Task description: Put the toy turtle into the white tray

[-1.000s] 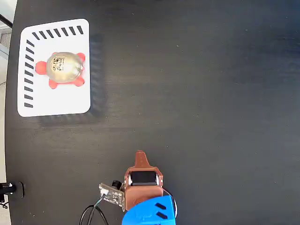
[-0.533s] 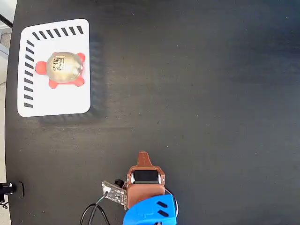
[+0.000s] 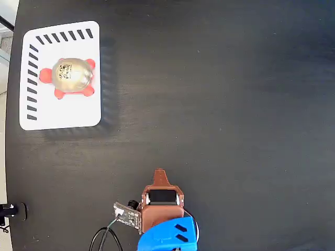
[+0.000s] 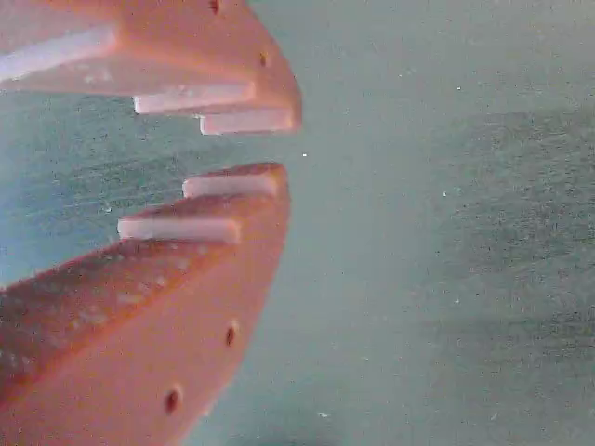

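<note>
The toy turtle (image 3: 70, 77), with red head and legs and a gold domed shell, lies inside the white tray (image 3: 63, 112) at the top left of the fixed view. My gripper (image 3: 158, 173) is far from it, low at the bottom centre, pointing up the picture. In the wrist view the two orange jaws nearly meet at the gripper (image 4: 284, 147), with only a thin slit and nothing between them. Only bare table surface lies beyond the fingers (image 4: 232, 200).
The black table (image 3: 220, 104) fills most of the fixed view, its left edge running just beside the tray. The arm's blue base (image 3: 168, 236) and a small circuit board with cables (image 3: 124, 215) sit at the bottom edge.
The arm has barely moved in the fixed view and now rests still. The turtle and the tray have not moved.
</note>
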Controlling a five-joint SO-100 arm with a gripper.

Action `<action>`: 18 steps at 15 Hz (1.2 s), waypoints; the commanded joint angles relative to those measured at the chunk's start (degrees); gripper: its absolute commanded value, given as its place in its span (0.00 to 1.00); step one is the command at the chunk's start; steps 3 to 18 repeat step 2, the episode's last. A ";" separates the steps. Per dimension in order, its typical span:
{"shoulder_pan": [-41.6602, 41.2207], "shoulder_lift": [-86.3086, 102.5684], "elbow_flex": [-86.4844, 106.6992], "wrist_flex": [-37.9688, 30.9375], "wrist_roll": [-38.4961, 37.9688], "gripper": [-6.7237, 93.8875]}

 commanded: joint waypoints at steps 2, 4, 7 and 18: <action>-0.70 0.44 -0.62 0.26 0.79 0.07; -0.70 0.44 -0.62 0.26 0.79 0.07; -0.70 0.44 -0.62 0.26 0.79 0.07; -0.70 0.44 -0.62 0.26 0.79 0.07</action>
